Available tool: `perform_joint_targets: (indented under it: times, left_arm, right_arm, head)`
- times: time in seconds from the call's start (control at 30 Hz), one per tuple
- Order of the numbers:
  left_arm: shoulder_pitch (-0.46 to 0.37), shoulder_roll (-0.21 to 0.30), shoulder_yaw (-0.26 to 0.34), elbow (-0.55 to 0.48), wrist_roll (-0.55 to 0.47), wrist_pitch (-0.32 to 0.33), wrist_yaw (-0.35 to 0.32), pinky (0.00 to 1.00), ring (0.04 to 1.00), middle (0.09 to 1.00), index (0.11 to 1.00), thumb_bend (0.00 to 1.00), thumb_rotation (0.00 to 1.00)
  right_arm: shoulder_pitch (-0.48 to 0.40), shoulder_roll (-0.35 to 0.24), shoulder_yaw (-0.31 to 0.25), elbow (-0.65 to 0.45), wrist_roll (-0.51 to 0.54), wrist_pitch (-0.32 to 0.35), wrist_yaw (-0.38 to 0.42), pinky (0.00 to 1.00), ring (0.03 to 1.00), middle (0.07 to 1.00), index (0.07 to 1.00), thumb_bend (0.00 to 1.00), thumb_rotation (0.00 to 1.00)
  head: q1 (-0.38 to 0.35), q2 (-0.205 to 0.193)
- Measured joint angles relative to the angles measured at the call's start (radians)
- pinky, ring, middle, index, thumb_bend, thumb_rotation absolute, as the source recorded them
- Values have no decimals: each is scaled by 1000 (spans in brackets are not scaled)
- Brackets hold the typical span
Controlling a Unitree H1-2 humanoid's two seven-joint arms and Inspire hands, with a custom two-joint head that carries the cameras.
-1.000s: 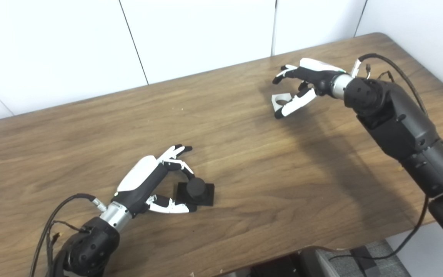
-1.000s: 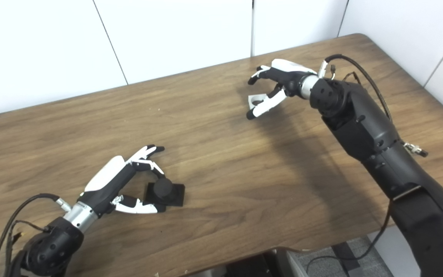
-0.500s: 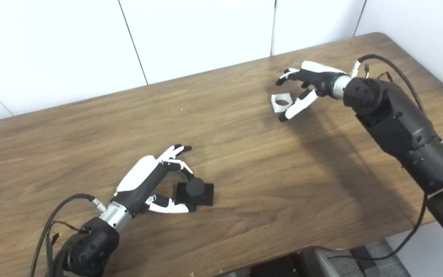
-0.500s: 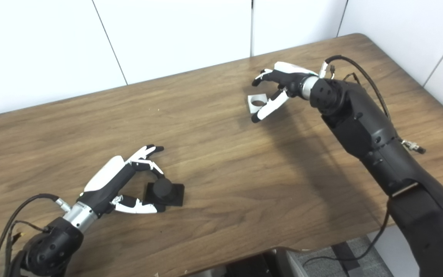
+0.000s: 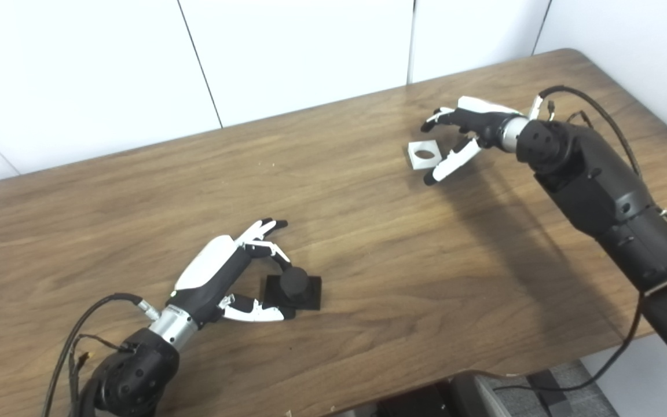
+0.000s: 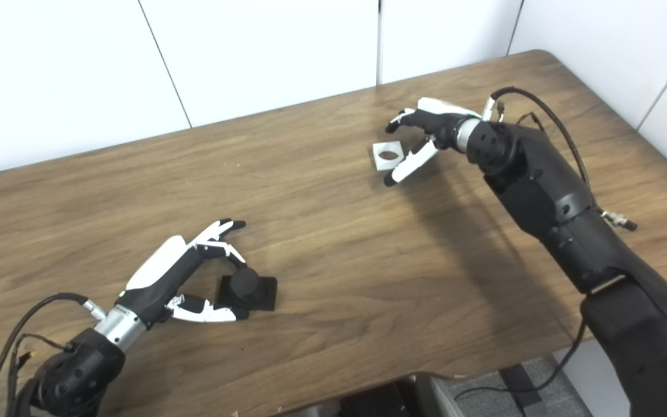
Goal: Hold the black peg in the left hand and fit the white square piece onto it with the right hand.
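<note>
The black peg [image 5: 294, 285], a short cylinder on a square black base, stands on the wooden table at the lower left. My left hand [image 5: 226, 277] lies beside it, with a curled finger against the cylinder and the thumb against the base's near edge. The white square piece [image 5: 424, 155] with a round hole lies flat on the table at the far right. My right hand [image 5: 465, 132] is open just to its right, fingers spread, thumb pointing past the piece's near corner, not holding it. The piece also shows in the right eye view [image 6: 388, 156].
The table [image 5: 368, 243] is bare wood between the two hands. White wall panels stand behind its far edge. The table's right end and near edge lie close to my right arm. A cable [image 5: 594, 104] loops off the right wrist.
My right hand has drawn back to the right, so the white piece now lies uncovered on the table. The left hand and the peg have not moved.
</note>
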Motion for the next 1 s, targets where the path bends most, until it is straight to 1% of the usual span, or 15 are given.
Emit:
perform_joint_targets:
  times: [0.2,0.47,0.7,0.8,1.0]
  left_arm:
    - [1,0,1,0,0,0,0,926,1000,965,492,523,61]
    - [4,1,5,-3,2,0,3,911,1000,961,492,523,60]
    - [7,1,8,-3,2,0,4,914,1000,959,491,523,63]
    - [9,1,9,-4,2,0,6,926,1000,961,492,523,63]
    - [14,1,10,-13,2,13,6,924,1000,963,492,523,63]
  right_arm:
    - [-5,3,22,18,-25,-30,-30,888,982,985,815,799,309]
    - [-12,20,30,69,-38,-83,-98,850,954,955,782,763,279]
    - [-18,34,34,115,-50,-130,-159,824,924,920,744,707,263]
    - [-18,34,36,119,-54,-137,-168,815,919,912,719,669,246]
    - [-28,39,45,132,-66,-138,-179,841,921,906,672,622,213]
  head:
    - [8,5]
    - [12,11]
    - [20,17]
    - [22,20]
    - [21,23]
